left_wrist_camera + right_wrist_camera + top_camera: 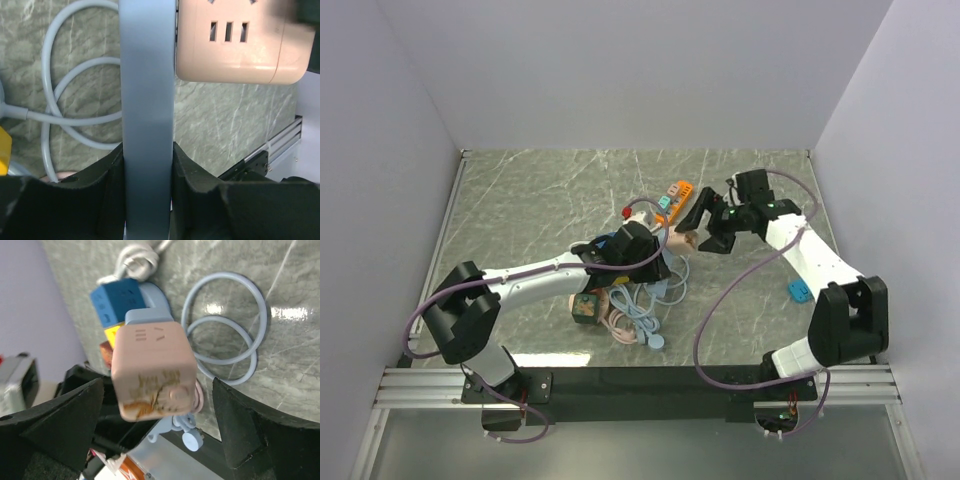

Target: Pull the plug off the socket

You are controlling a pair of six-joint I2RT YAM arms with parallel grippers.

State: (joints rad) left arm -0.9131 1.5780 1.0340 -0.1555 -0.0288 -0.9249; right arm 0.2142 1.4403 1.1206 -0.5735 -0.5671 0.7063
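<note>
The marble table (520, 200) carries both arms reaching in to its middle, where a clutter of things lies. The left gripper (147, 155) is pinched on the plug (147, 100), a flat grey-blue piece clamped between both fingers and running up past the socket's edge. The right gripper (159, 385) stands spread wide, its fingers well clear on either side of the socket (152, 370), touching nothing. The pale cable (225, 325) lies in loose loops on the table in front of the socket. The socket, a pink block, sits near the table's centre between the two grippers, its slotted face (235, 45) showing in the left wrist view. The plug (147, 315) sits tight against the socket's back; whether its pins are in cannot be told. A blue cube (117, 300) lies to the left of the plug, and an orange strip (678, 192) lies farther back
</note>
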